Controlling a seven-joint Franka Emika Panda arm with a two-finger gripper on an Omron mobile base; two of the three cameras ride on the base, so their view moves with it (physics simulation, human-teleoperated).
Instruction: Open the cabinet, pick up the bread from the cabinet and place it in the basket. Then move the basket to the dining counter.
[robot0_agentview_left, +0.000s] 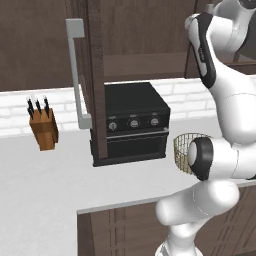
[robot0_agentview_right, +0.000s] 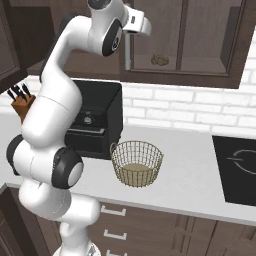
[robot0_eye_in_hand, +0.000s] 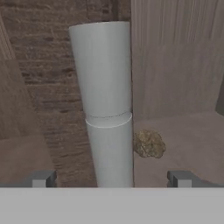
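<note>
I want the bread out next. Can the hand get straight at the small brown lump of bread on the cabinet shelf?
Probably not straight on. The open hand faces a grey bar handle on a dark brown cabinet door, which stands between its fingertips. The bread lies behind, slightly aside.

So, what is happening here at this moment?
The white arm reaches up to the cabinet, its open gripper facing a grey bar handle of a door, one fingertip on each side, not yet closed on it. The bread lies on the shelf inside. The basket waits on the white worktop beside the black oven, with no bread in it.
</note>
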